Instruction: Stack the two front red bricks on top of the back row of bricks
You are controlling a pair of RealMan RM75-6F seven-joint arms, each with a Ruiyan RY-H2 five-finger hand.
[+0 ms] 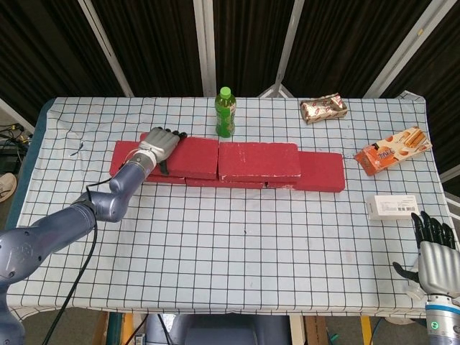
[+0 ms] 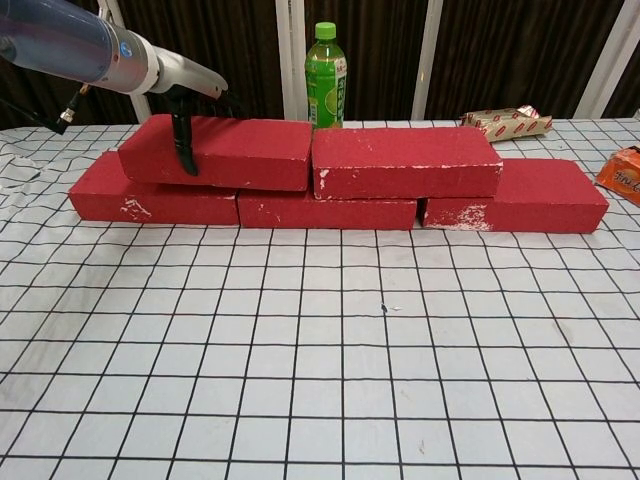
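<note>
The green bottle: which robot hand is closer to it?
Left. The left hand grips a brick just beside the green bottle; the right hand hangs at the table's near right corner.

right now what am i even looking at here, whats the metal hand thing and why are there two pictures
This is a two-armed robot with human-like hands, steered remotely by a person. One picture looks down from its head, the other looks forward from its chest. On the checked table stand three red bricks in a bottom row, with two more stacked on top. The left hand grips the upper left brick, beside the upper right brick. The right hand waits open at the table's near corner, holding nothing. Also there: a green bottle, two snack packets and a white box.
</note>
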